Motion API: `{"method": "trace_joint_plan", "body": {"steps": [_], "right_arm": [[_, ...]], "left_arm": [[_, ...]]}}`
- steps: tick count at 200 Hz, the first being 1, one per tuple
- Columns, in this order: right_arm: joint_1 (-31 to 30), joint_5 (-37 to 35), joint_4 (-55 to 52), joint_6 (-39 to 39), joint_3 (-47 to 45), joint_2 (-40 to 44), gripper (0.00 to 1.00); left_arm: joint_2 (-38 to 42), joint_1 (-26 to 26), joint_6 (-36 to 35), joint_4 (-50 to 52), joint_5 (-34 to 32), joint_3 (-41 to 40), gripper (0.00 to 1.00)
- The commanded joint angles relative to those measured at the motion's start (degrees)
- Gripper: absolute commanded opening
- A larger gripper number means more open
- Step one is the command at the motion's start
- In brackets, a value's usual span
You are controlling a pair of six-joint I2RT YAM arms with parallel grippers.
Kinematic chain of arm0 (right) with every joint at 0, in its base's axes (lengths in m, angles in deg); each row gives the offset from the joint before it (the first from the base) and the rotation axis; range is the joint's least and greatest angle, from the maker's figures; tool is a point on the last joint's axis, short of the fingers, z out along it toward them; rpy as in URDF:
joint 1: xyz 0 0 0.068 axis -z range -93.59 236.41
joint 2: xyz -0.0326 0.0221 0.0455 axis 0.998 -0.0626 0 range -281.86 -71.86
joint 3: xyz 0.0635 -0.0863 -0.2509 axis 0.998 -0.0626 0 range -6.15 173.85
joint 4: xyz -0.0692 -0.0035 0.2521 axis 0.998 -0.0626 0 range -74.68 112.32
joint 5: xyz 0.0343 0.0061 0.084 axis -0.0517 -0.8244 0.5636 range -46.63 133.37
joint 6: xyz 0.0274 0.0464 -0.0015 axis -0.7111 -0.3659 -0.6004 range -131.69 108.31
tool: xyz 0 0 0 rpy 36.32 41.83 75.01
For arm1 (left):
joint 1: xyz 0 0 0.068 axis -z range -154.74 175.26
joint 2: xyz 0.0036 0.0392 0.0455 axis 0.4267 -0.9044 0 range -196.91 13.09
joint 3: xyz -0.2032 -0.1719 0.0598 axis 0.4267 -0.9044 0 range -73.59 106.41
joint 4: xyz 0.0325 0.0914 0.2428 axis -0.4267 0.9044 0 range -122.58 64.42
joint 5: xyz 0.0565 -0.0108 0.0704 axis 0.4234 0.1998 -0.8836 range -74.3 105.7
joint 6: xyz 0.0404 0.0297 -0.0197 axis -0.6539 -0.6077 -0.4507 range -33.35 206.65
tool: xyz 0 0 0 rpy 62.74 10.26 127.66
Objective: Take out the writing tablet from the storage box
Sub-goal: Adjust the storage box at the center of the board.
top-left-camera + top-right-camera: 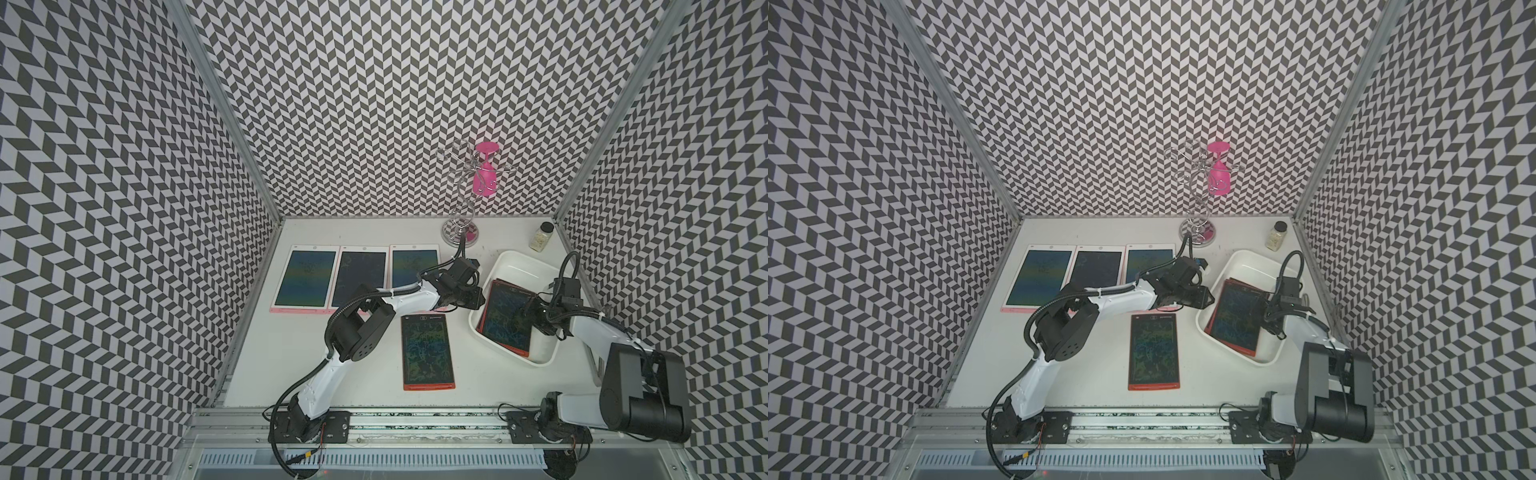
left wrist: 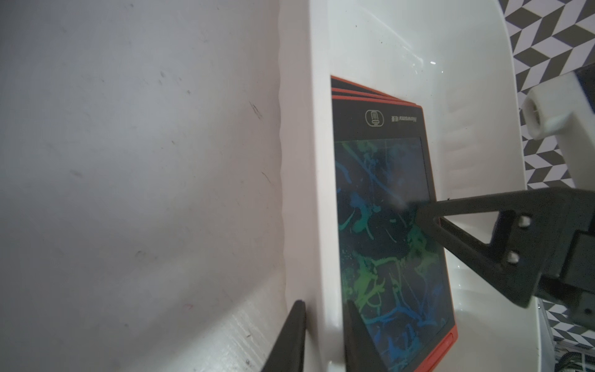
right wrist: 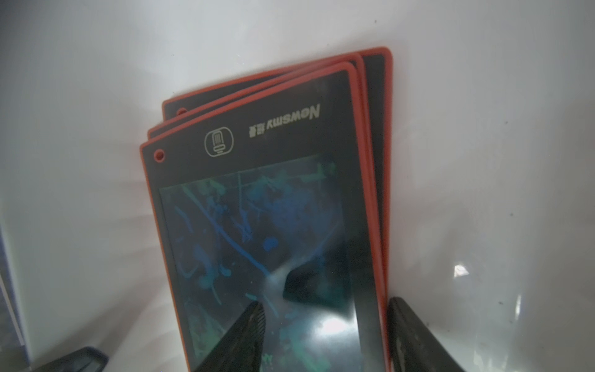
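Plainly, the top writing tablet (image 1: 505, 322) lies screen-up on a stack inside the storage box (image 1: 525, 270), which sits at 3 o'clock on the desk (image 1: 365, 386). The right arm (image 1: 590, 328), folded back from its base at 5 o'clock, tips the right tool (image 3: 325, 302) down into the box. The top views hide its tips. The right wrist view shows the jaws apart, one fingertip on the screen and its partner off the stack's long edge, gripping nothing, and three fanned red frames. The left arm (image 1: 411, 297) stretches from 7 o'clock to the box's 9 o'clock wall. Only the left wrist view shows the left tool (image 2: 325, 304) pinching that wall, one finger outside, one inside. A loose red-framed tablet (image 1: 428, 351) lies at 6 o'clock.
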Motion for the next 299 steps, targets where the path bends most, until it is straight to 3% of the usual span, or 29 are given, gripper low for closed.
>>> {"method": "trace_joint_plan", "body": {"steps": [1,120,299], "right_arm": [[0.1,4.3,0.3,-0.1,-0.2,2.6,0.60],[0.1,10.4,-3.1,0.6,2.3,8.1,0.57],[0.1,17.7,-2.9,-0.5,6.6,8.4,0.54]], "left_arm": [[-0.6,1.6,1.2,0.4,0.6,1.7,0.16],[1.2,2.0,4.1,-1.3,0.7,0.0,0.03],[1.9,2.0,4.8,-2.8,2.3,-0.9,0.01]]}}
